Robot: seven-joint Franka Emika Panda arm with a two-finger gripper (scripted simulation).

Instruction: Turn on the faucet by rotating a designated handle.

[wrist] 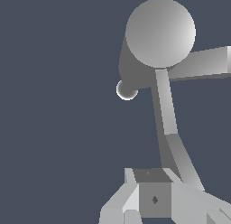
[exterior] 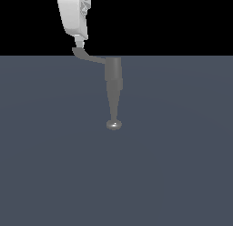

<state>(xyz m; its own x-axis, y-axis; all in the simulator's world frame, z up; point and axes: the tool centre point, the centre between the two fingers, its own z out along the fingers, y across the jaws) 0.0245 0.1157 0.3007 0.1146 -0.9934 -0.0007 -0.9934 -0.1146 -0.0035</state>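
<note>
The matte grey faucet (exterior: 113,72) stands in the middle of the exterior view, its cylindrical body tapering down to a small shiny knob (exterior: 113,125). The thin curved handle (exterior: 88,57) projects from its top toward the exterior view's left, with an upturned tip. My white gripper (exterior: 80,40) comes down from above and its fingertips touch that tip. The jaws look shut, with nothing between them. In the wrist view the faucet's round top (wrist: 160,33) and knob (wrist: 127,90) show, and the handle (wrist: 166,110) runs to my gripper (wrist: 153,179), passing beside the fingers.
A flat dark grey-blue floor (exterior: 182,175) spreads around the faucet. In the wrist view a second grey bar (wrist: 203,63) sticks out sideways from the faucet's top.
</note>
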